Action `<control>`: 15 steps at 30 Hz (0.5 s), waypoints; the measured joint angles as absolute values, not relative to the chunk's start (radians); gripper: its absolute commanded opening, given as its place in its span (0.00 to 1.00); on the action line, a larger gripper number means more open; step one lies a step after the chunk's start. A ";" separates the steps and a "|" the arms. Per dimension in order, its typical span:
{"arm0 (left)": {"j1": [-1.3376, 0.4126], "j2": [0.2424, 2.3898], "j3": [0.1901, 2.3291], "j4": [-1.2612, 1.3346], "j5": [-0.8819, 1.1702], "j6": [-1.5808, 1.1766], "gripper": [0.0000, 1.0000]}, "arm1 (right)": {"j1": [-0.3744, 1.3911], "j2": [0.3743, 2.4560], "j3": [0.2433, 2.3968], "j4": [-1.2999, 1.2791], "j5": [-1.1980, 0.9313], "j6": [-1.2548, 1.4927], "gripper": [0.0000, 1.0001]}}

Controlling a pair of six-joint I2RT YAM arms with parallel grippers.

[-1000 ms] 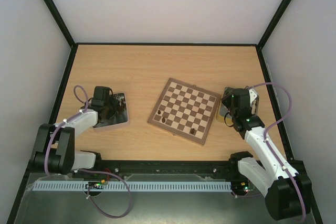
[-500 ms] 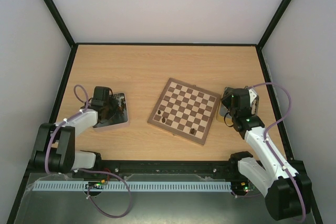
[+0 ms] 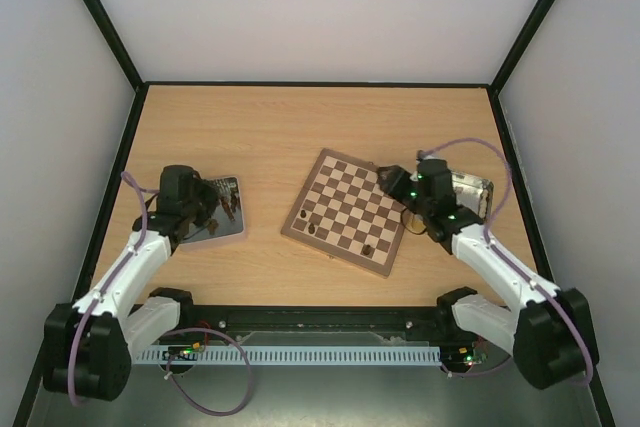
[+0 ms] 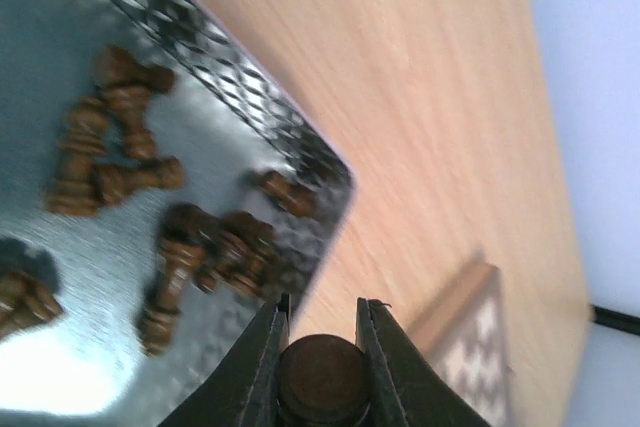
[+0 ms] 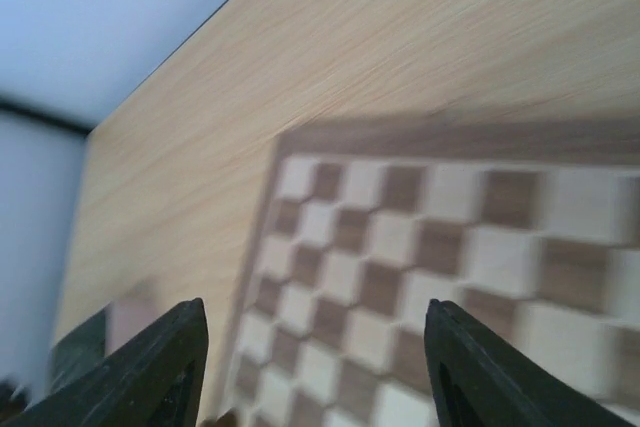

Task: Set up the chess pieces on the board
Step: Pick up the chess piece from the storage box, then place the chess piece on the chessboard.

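Note:
The board (image 3: 350, 209) lies mid-table, turned a little. Three dark chess pieces stand near its left and near edges, such as one (image 3: 367, 249) at the near edge. My left gripper (image 3: 212, 202) hovers over the grey tray (image 3: 238, 230) and is shut on a dark brown chess piece (image 4: 322, 382), seen round end on between the fingers. Several more pieces (image 4: 190, 247) lie loose on the tray (image 4: 230, 57). My right gripper (image 3: 390, 182) is open and empty above the board's right side. In the right wrist view the gripper (image 5: 315, 312) looks across the checks (image 5: 400, 247).
A second grey tray (image 3: 470, 192) sits right of the board, behind my right arm. The board's corner (image 4: 480, 317) shows blurred beyond the left grey tray's edge. Black frame rails and white walls close the table on three sides.
My right gripper has swung left from the right tray to over the board's right side. My left arm has shifted left and toward the near edge, its gripper still over the left tray.

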State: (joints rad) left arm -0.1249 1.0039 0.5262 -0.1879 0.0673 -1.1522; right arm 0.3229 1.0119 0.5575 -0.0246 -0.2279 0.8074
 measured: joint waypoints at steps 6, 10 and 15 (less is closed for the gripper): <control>-0.203 0.905 0.526 -0.139 0.179 -1.301 0.08 | 0.540 1.163 0.624 0.145 -0.381 0.794 0.73; -0.311 0.894 0.527 -0.047 0.204 -1.437 0.08 | 0.672 1.261 0.715 0.215 -0.424 0.802 0.73; -0.419 0.940 0.527 0.087 0.217 -1.562 0.08 | 0.752 1.346 0.774 0.323 -0.451 0.853 0.63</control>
State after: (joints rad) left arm -0.4194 0.9401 0.5266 0.0868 0.2173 -1.5616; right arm 0.7517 1.3460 0.7742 0.3225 -0.4515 0.8532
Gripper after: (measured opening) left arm 0.162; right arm 0.706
